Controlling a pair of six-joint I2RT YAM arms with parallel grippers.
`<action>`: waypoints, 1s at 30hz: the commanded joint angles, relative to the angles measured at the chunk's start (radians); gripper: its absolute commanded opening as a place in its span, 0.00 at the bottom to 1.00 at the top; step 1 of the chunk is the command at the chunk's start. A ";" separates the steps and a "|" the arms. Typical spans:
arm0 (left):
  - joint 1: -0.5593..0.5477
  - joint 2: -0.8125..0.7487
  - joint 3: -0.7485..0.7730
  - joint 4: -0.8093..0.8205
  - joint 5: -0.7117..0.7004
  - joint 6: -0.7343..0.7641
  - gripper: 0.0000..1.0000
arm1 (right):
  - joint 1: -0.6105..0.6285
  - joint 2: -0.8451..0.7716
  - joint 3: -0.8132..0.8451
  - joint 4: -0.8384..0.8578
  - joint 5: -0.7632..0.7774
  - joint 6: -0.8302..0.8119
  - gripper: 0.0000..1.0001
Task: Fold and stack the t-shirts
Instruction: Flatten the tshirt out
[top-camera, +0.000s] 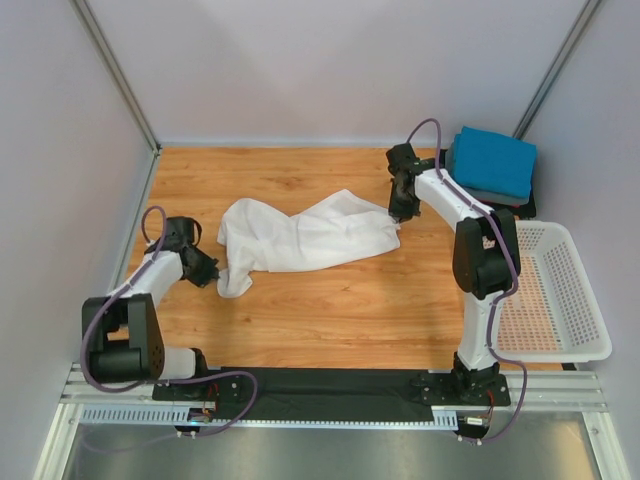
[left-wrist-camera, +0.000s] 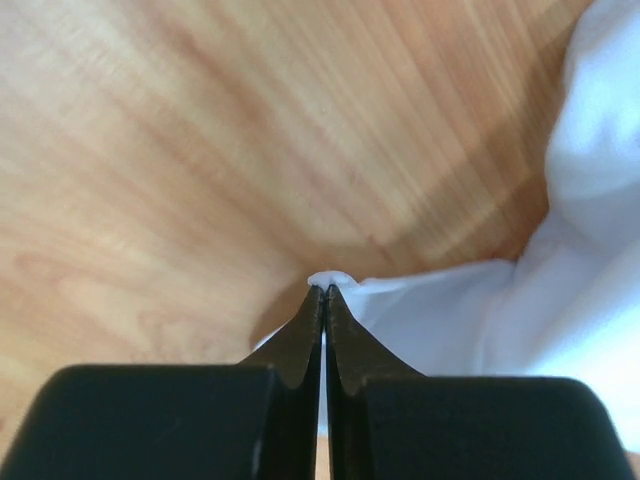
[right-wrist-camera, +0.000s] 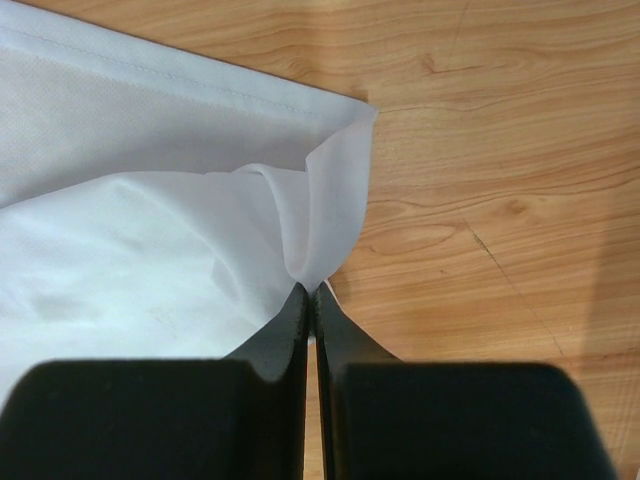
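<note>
A large white t-shirt (top-camera: 300, 238) lies crumpled across the middle of the wooden table. My left gripper (top-camera: 212, 270) is shut on its lower left edge; the pinched cloth (left-wrist-camera: 335, 278) shows at the fingertips in the left wrist view, where that gripper (left-wrist-camera: 325, 292) is low over the wood. My right gripper (top-camera: 397, 212) is shut on the shirt's right corner (right-wrist-camera: 325, 240), seen bunched at the tips of that gripper (right-wrist-camera: 311, 290) in the right wrist view. A folded bright blue t-shirt (top-camera: 492, 160) lies on a stack with grey and black cloth (top-camera: 500, 198) under it at the back right.
A white perforated plastic basket (top-camera: 560, 300) stands at the right edge of the table. Grey walls close in the left, back and right sides. A black mat (top-camera: 330, 395) lies along the near edge between the arm bases.
</note>
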 joint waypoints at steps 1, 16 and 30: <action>0.004 -0.173 0.119 -0.194 0.001 0.022 0.00 | -0.001 -0.052 0.070 -0.040 0.020 -0.002 0.01; 0.000 -0.501 0.885 -0.747 -0.174 0.065 0.00 | -0.004 -0.190 0.387 -0.217 0.092 -0.071 0.01; 0.000 -0.325 1.450 -0.768 -0.269 0.406 0.00 | -0.002 -0.446 0.340 -0.421 0.023 -0.057 0.01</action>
